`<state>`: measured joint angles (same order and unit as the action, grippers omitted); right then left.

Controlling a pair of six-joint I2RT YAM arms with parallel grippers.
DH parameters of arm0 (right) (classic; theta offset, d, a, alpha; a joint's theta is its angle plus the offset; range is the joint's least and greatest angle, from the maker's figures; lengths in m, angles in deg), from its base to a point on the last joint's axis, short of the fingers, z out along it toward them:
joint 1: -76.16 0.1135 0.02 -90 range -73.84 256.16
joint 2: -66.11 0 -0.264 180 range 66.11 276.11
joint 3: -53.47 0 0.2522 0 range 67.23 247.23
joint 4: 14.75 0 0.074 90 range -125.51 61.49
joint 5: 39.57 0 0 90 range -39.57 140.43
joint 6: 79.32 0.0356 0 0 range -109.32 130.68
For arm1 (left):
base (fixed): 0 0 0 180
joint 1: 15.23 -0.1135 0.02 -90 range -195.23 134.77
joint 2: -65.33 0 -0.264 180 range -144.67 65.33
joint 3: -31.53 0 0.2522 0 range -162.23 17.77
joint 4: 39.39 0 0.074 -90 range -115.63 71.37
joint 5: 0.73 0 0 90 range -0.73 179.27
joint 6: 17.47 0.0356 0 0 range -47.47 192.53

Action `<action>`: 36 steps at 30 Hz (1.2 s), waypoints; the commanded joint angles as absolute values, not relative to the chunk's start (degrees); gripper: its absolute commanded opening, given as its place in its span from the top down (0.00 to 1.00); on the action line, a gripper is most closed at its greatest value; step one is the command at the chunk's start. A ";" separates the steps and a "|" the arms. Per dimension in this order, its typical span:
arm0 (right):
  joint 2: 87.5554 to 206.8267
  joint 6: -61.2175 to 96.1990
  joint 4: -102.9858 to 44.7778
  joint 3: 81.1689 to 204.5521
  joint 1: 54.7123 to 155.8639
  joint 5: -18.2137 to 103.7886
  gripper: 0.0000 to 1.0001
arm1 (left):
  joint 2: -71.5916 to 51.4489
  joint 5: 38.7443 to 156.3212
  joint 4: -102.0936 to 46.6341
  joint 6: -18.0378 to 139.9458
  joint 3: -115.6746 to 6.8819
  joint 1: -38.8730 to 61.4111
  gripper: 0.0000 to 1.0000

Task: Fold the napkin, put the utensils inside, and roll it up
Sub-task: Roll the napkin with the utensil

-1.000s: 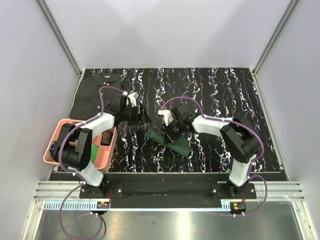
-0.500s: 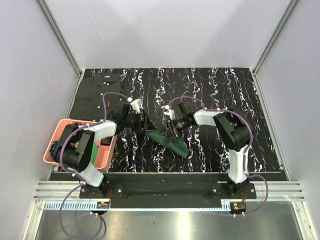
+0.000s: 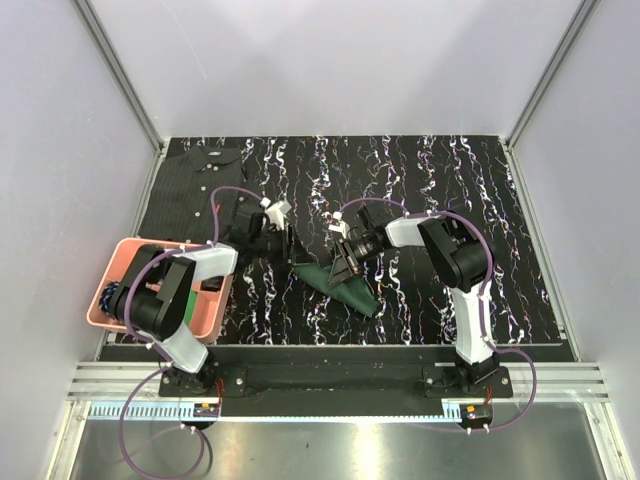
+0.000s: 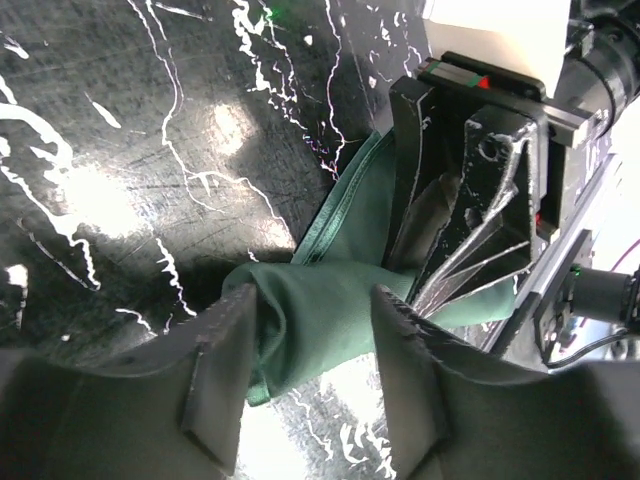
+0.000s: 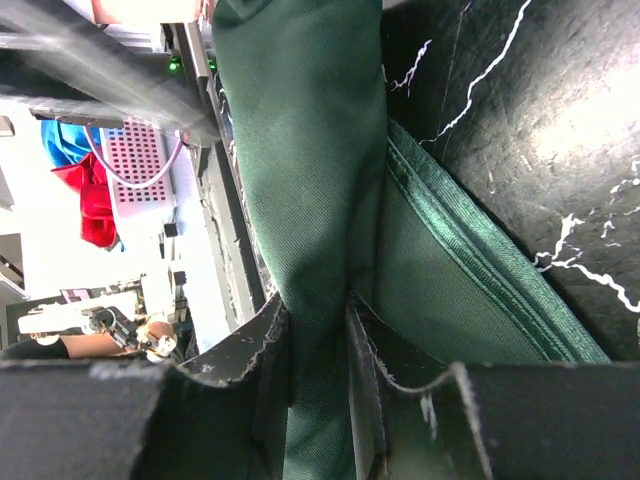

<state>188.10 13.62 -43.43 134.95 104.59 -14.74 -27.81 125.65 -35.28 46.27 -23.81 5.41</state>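
The dark green napkin (image 3: pixel 348 287) lies bunched into a slim, partly rolled strip on the black marbled table. My right gripper (image 3: pixel 345 262) is shut on a fold of the napkin (image 5: pixel 320 150), and cloth fills the narrow gap between its fingers (image 5: pixel 265 350). My left gripper (image 3: pixel 290 250) stands at the strip's left end. In the left wrist view the left gripper (image 4: pixel 315 297) is open, with the twisted end of the napkin (image 4: pixel 310 330) between its two fingers (image 4: pixel 215 380). The right gripper (image 4: pixel 470 200) faces it just behind the cloth. The utensils are hidden from every view.
A pink basket (image 3: pixel 120 262) holding a few items sits at the table's left edge beside the left arm. A large dark cloth (image 3: pixel 215 157) lies at the far left corner. Grey walls close in the table on three sides.
My left gripper has moved right to the napkin's left end and its jaws have narrowed round the cloth. The right gripper has kept its hold while its arm shifted.
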 commanded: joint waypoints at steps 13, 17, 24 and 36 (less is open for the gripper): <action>182.14 14.72 -47.75 140.00 104.29 -2.67 0.37 | -33.36 122.93 -26.25 46.43 -27.84 5.60 1.00; 175.11 14.11 -49.16 140.00 104.37 5.59 0.29 | -34.59 123.20 -25.80 45.46 -28.89 5.34 1.00; 162.81 4.27 -49.61 134.47 115.78 35.33 0.22 | -37.32 124.34 -21.67 44.94 -31.71 4.55 1.00; 164.45 -0.75 -43.27 128.48 131.97 57.89 0.22 | -40.31 126.45 -19.12 45.02 -34.34 3.05 1.00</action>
